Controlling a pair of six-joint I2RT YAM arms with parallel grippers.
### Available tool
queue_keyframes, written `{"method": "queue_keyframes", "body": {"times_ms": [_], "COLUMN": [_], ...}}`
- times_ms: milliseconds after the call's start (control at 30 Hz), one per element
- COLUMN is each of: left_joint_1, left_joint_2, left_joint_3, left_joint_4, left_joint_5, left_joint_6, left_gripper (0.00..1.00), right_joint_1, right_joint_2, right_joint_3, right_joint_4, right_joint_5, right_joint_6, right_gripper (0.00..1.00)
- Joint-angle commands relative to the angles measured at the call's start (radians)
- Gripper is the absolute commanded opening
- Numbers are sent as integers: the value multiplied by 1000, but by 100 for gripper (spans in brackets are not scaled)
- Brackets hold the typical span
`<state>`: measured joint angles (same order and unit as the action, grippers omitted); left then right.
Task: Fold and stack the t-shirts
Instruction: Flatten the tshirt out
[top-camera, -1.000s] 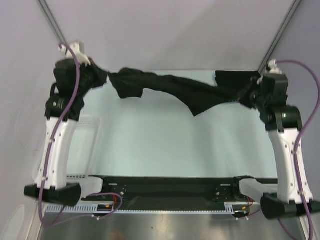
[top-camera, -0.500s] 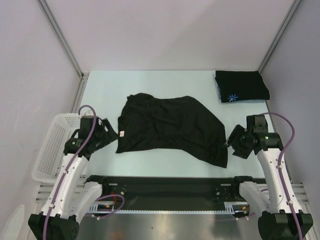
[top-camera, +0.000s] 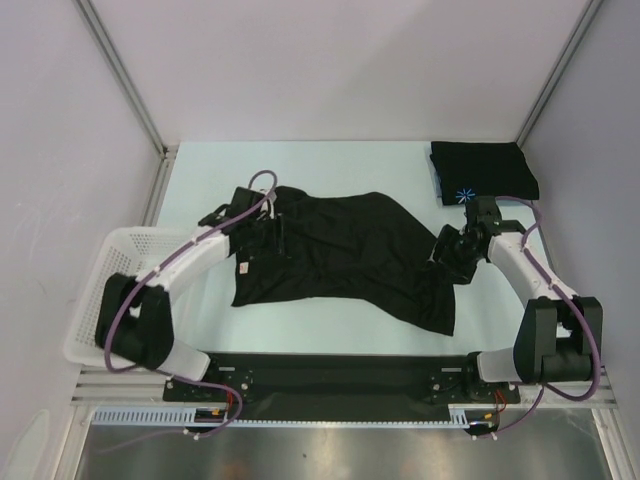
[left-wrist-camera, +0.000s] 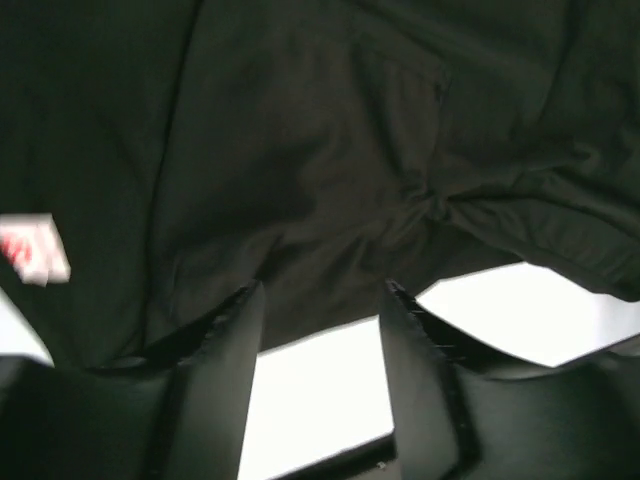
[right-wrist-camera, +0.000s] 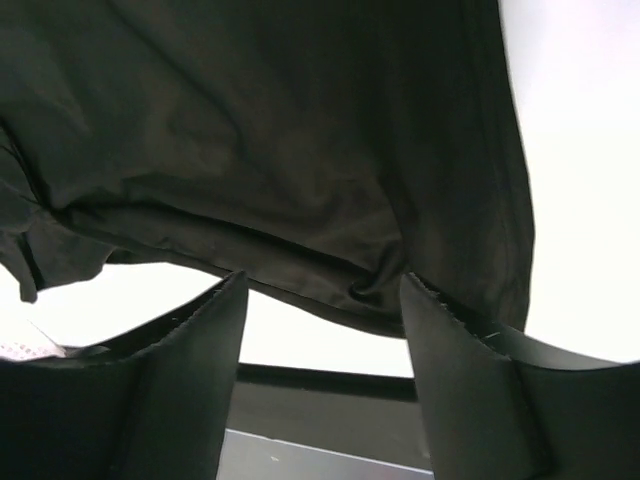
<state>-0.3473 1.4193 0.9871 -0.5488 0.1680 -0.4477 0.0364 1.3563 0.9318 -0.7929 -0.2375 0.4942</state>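
A black t-shirt (top-camera: 345, 255) lies spread and rumpled in the middle of the table, with a white neck label (left-wrist-camera: 30, 250) showing near its left side. A second t-shirt (top-camera: 485, 170), folded and bearing a light-blue starburst logo (top-camera: 463, 196), rests at the back right corner. My left gripper (top-camera: 272, 222) hovers over the spread shirt's upper left part, open, with the cloth's edge (left-wrist-camera: 330, 300) running across between its fingertips (left-wrist-camera: 245, 320). My right gripper (top-camera: 443, 255) sits at the shirt's right edge, also open, and a hem fold (right-wrist-camera: 370, 290) lies just beyond its tips.
A white mesh basket (top-camera: 115, 290) stands off the table's left edge beside the left arm. Grey walls close in the back and sides. The black base rail (top-camera: 330, 375) runs along the near edge.
A second ago both grippers held the shirt stretched in the air at the back. It has since dropped flat, both grippers have opened, and both arms have reached back onto its left and right sides.
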Motion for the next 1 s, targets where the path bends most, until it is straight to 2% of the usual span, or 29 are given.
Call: {"method": "queue_keyframes", "body": {"times_ms": [0,167,367,567,733,867,967], "left_joint_1": [-10,-12,-9,-2,27,44,48], "left_joint_2": [96,326,492,567,576,601,607], "left_joint_3": [105,313,447,550,532,545,555], "left_joint_4": [114,56,64,14,13,0,0], "left_joint_5": [16,-21,-81,-157,-111,-41,-4], "left_joint_6": [162,256,317,389,382,373,363], "left_gripper": [51,53,48,45,45,36,35], "right_joint_1": [2,3,-1,-18,-29,-29,-55], "right_joint_2": [15,12,-25,-34,-45,-51,-60], "right_joint_3": [61,70,47,30,30,41,39], "right_joint_4": [47,-8,-26,-40,-45,-51,-52], "right_joint_5": [-52,-39,-54,-63,-79,-94,-94], "right_joint_6": [-42,-49,-40,-48,-46,-42,-40], "right_gripper": [65,52,52,52,52,52,52]}}
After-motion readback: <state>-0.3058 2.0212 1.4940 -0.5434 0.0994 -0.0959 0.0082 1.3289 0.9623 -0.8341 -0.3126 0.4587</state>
